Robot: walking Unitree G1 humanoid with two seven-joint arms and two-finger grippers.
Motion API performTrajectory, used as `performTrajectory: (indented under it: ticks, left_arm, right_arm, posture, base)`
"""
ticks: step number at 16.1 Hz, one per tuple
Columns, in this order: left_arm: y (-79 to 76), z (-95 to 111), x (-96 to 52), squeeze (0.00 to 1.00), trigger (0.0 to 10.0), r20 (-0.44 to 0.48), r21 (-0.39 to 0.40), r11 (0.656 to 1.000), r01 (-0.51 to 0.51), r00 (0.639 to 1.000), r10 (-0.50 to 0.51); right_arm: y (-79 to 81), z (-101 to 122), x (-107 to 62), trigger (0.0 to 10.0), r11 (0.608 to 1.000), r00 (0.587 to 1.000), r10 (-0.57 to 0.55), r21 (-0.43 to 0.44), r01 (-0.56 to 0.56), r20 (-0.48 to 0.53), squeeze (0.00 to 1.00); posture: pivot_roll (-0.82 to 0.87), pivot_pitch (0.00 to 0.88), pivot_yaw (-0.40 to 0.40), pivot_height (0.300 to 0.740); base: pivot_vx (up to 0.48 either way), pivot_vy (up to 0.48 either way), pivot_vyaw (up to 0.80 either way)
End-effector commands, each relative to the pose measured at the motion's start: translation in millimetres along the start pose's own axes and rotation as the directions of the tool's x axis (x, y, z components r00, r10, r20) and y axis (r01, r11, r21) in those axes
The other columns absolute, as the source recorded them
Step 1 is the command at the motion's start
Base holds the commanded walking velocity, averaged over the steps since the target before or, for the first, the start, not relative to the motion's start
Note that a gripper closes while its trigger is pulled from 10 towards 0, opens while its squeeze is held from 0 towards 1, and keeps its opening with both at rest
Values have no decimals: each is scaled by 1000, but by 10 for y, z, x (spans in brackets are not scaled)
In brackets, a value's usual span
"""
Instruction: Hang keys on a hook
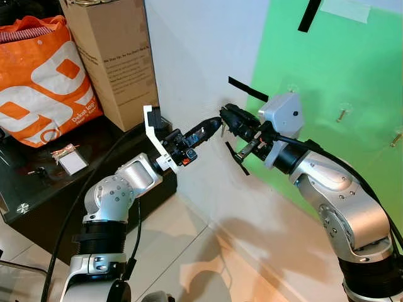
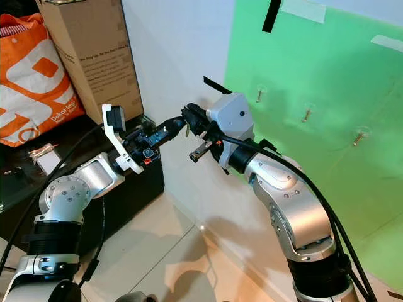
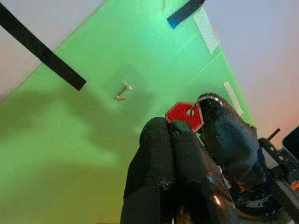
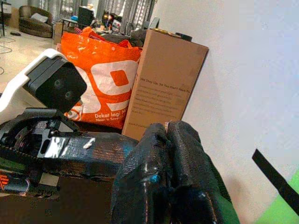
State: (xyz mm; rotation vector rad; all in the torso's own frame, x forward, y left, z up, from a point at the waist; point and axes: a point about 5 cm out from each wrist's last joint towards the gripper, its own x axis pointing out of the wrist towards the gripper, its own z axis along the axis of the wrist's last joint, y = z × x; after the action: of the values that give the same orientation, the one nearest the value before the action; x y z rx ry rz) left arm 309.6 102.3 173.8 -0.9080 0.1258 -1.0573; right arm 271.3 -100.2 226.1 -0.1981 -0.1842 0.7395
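Note:
The keys' red hexagonal tag (image 3: 184, 114) and its metal ring show in the left wrist view, against the tip of my right gripper (image 1: 228, 119). That gripper is shut, and a silvery key (image 2: 199, 151) dangles below it. My left gripper (image 1: 216, 128) is shut too. Its fingertips (image 3: 169, 133) touch the tag from the other side. Both grippers meet tip to tip close to the white wall, left of the green sheet (image 1: 340, 75). Small clear-backed hooks (image 2: 259, 94) (image 2: 306, 114) (image 2: 360, 136) stick out of the sheet, to the right of the grippers. One hook (image 3: 122, 92) lies ahead of the left fingers.
An orange shopping bag (image 1: 44, 82) and a tall cardboard box (image 1: 113, 56) stand on a low black cabinet (image 1: 38, 195) at the left. A small card (image 1: 70, 160) lies there as well. Black tape strips (image 1: 247, 89) cross the wall. Pale floor tiles (image 1: 189, 251) lie below.

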Motion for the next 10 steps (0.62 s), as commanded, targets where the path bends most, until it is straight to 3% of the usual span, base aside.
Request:
performTrajectory:
  ticks: [1, 4, 9, 10]
  left_arm:
    - [-34, 61, -11, 0, 0, 35, 10, 1000, 17, 999, -17]
    - [-32, 150, -18, 0, 0, 101, -9, 1000, 14, 995, -13]
    - [-45, 117, -10, 0, 0, 68, -2, 1000, 16, 998, -16]
    - [-6, 56, -13, 0, 10000, 14, 52, 998, -30, 999, 30]
  right_arm:
    - [-13, 94, -2, 10000, 1000, 999, 4, -25, -3, 40, 0]
    - [-17, 96, 3, 10000, 1000, 999, 2, -24, -1, 40, 0]
    - [-18, 96, 5, 10000, 1000, 999, -2, -24, 3, 40, 0]
    - [-17, 97, 6, 10000, 1000, 999, -3, -23, 4, 41, 0]
  posture:
    - [-74, 0, 39, 740]
    - [-72, 0, 39, 740]
    - [-73, 0, 42, 740]
    - [-72, 0, 43, 740]
  base:
    - [0, 0, 0]
    - [0, 0, 0]
    - [0, 0, 0]
    - [0, 0, 0]
